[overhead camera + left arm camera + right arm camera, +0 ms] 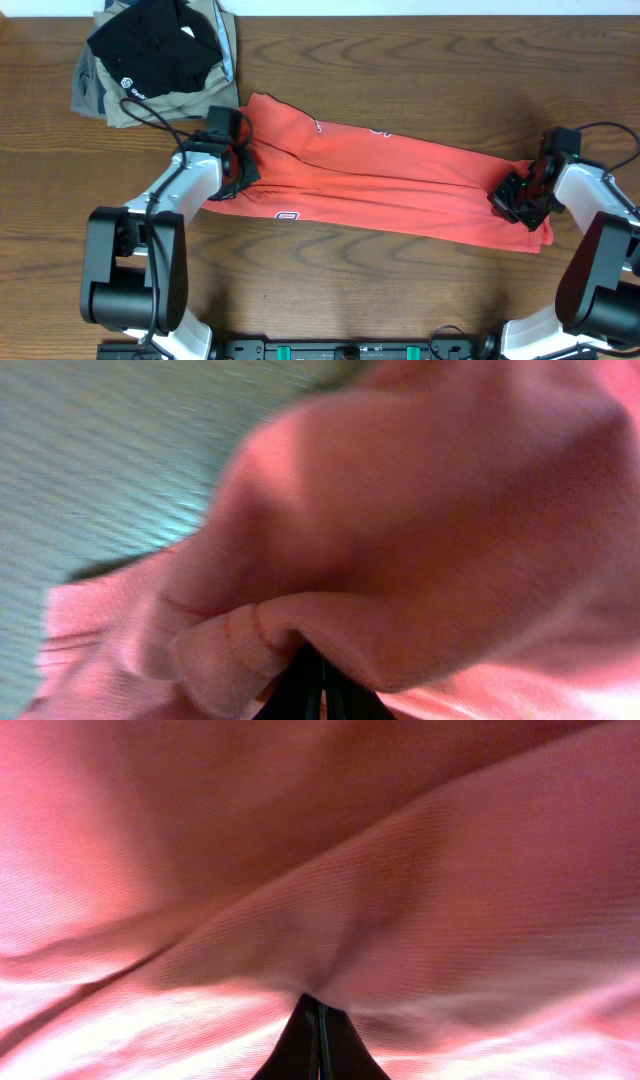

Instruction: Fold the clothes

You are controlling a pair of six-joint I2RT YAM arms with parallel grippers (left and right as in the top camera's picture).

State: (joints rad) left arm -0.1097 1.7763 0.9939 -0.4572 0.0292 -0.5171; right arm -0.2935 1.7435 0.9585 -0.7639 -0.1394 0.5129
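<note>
The red-orange T-shirt (pixel 380 185) lies stretched in a long band across the table, with bits of white print showing on its upper and lower edges. My left gripper (pixel 238 165) is shut on the T-shirt's left end. In the left wrist view red cloth (pixel 420 510) bunches over the closed jaws (pixel 318 690). My right gripper (pixel 518 200) is shut on the T-shirt's right end. In the right wrist view taut cloth (pixel 330 870) fills the frame above the closed jaws (pixel 318 1040).
A black folded garment (pixel 155 45) with a small white logo lies on a khaki-grey folded garment (pixel 100 95) at the back left. The wooden table (pixel 420 70) shows around the T-shirt. Cables run from both arms.
</note>
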